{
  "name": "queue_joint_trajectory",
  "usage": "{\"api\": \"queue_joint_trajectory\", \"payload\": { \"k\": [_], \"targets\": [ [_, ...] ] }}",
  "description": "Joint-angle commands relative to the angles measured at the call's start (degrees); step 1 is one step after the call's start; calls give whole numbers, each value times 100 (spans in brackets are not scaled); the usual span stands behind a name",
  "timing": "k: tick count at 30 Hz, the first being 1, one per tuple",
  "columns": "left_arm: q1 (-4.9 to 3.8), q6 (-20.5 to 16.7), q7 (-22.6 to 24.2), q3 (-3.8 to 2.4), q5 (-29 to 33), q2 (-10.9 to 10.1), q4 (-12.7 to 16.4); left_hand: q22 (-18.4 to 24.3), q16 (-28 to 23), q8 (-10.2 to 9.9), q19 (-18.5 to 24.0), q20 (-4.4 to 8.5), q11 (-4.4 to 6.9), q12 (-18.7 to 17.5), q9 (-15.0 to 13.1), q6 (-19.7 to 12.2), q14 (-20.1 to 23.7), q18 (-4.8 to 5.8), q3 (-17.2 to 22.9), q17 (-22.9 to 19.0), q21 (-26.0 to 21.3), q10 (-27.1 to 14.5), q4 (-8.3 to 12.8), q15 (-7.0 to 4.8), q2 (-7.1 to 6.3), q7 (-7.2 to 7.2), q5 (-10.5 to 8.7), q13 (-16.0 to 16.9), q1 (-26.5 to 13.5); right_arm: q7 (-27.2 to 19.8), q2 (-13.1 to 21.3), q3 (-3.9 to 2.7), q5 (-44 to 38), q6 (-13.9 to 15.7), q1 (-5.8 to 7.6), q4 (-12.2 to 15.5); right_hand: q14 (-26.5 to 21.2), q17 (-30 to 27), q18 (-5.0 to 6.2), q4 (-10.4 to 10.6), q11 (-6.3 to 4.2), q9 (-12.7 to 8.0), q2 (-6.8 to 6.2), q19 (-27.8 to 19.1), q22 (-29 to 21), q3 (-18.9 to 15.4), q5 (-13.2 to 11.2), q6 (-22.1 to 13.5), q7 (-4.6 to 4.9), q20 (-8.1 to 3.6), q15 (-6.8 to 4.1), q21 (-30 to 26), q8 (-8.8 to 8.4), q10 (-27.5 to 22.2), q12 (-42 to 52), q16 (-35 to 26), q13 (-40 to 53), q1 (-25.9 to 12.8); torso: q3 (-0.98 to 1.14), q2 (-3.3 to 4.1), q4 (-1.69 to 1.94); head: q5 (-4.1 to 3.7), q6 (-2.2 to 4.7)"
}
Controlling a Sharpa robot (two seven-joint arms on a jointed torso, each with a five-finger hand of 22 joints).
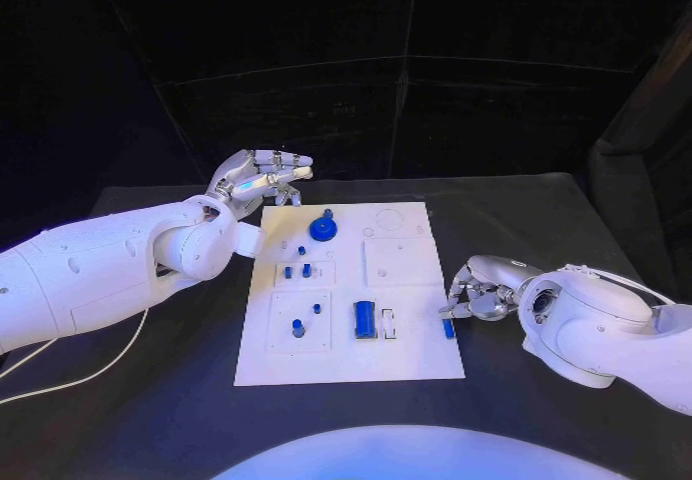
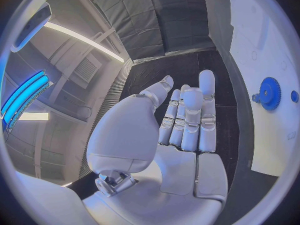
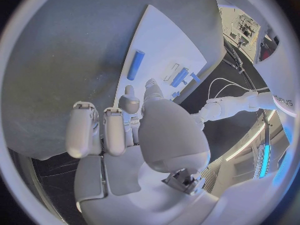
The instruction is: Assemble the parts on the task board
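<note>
The white task board lies mid-table. On it are a blue gear, small blue pegs, a blue block and a short blue bar at its right edge. My left hand hovers over the board's far left corner with its fingers side by side and nothing in it. In the left wrist view the left hand is beside the gear. My right hand hangs just above the bar, fingers apart and pointing down. The right wrist view shows the bar lying on the board beyond the right hand's fingertips.
A white cable runs over the black table at the near left. Two more blue pegs stand in a square plate near the board's left edge. A pale slotted piece lies beside the blue block.
</note>
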State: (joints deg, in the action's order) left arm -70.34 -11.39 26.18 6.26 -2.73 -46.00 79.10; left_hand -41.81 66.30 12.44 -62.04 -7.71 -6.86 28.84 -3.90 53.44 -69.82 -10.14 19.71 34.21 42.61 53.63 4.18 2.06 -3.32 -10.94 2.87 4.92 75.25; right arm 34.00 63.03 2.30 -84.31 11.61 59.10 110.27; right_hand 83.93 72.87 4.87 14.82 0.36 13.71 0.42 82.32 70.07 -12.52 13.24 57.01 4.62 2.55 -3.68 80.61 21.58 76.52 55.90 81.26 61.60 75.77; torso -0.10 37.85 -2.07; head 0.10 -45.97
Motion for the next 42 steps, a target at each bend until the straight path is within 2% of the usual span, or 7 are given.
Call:
{"api": "queue_joint_trajectory", "payload": {
  "k": [1, 6, 12, 29, 37, 40, 42],
  "targets": [
    [-8, 70, 31, -4, 13, 4, 1, 8, 2, 27, 6, -31, 2, 30, -3, -19, 35, -37, 11, 1, -23, -26, -13, 8, 27, -8, 18, 8, -39, 265, -36, 1, -351, -503, 2, -34, 297, -3, -105, -9, -23, 9, -8, 6, 10, -38, -33, 32, 5, -5, -14, 21, -37, 31, -8, 23, 8, -70, -7, -3, 8, -8, 3],
    [-7, 75, 30, -3, 13, 8, -5, 8, 2, 27, 6, -31, 2, 30, -3, -19, 35, -37, 11, 1, -23, -26, -13, 8, 27, -8, 18, 8, -39, 340, -80, 2, -422, -563, -2, -90, 297, -3, -105, -9, -23, 9, -8, 6, 10, -38, -33, 32, 5, -5, -14, 21, -37, 31, -8, 23, 8, -70, -1, -6, 6, -8, -5],
    [-6, 78, 27, -1, 13, 9, -9, 8, 2, 27, 6, -31, 2, 30, -3, -19, 35, -37, 11, 1, -23, -26, -13, 8, 27, -8, 18, 8, -39, 371, -133, 3, -468, -625, -6, -123, 297, -3, -105, -7, -24, 12, -7, 8, 15, -49, -50, 40, 2, -5, -15, 23, -37, 31, -13, 22, 5, -69, -5, 2, 14, -14, -1],
    [-3, 106, 20, 3, 13, 8, -20, 10, 7, 36, 4, -31, 3, 44, -5, -14, 34, -38, 9, 0, -26, -25, -17, 7, 31, -8, 18, 10, -48, 410, -303, 5, -413, -1069, -36, -179, 294, -8, -109, -61, -42, 35, 26, 13, 35, -56, -28, 111, -18, -14, -27, 30, -24, 34, -23, 14, 6, 36, -10, -1, 14, -6, -38],
    [-3, 109, 15, 5, 13, 2, -19, 10, 7, 36, 4, -31, 3, 44, -5, -14, 34, -38, 9, 0, -26, -25, -17, 7, 31, -8, 18, 10, -48, 455, -357, 6, -387, -1167, -47, -228, 294, -4, -110, -150, -52, 42, 109, 14, 42, -38, 117, 134, -24, -26, -38, 31, -54, 37, -44, 10, 3, 189, -11, -5, 12, 0, -42],
    [-3, 109, 14, 5, 13, 0, -17, 10, 7, 36, 4, -31, 3, 44, -5, -14, 34, -38, 9, 0, -26, -25, -17, 7, 31, -8, 18, 10, -48, 481, -382, 6, -415, -1197, -50, -245, 295, 1, -110, -304, -68, 40, 189, 15, 46, 50, 199, 132, -36, -36, -52, 31, -85, 26, -72, 9, -8, 442, -11, -2, 12, -2, -41],
    [-3, 109, 13, 5, 13, -2, -16, 12, 12, 40, 3, -31, 3, 50, -5, -14, 31, -38, 9, 4, -28, -27, -21, 7, 35, -7, 19, 11, -55, 505, -397, 6, -443, -1197, -51, -250, 295, 1, -110, -443, -76, 33, 279, 13, 46, 169, 71, 125, -39, -48, -63, 29, -117, 11, -100, 6, -19, 673, -10, -3, 12, -2, -37]
  ]
}}
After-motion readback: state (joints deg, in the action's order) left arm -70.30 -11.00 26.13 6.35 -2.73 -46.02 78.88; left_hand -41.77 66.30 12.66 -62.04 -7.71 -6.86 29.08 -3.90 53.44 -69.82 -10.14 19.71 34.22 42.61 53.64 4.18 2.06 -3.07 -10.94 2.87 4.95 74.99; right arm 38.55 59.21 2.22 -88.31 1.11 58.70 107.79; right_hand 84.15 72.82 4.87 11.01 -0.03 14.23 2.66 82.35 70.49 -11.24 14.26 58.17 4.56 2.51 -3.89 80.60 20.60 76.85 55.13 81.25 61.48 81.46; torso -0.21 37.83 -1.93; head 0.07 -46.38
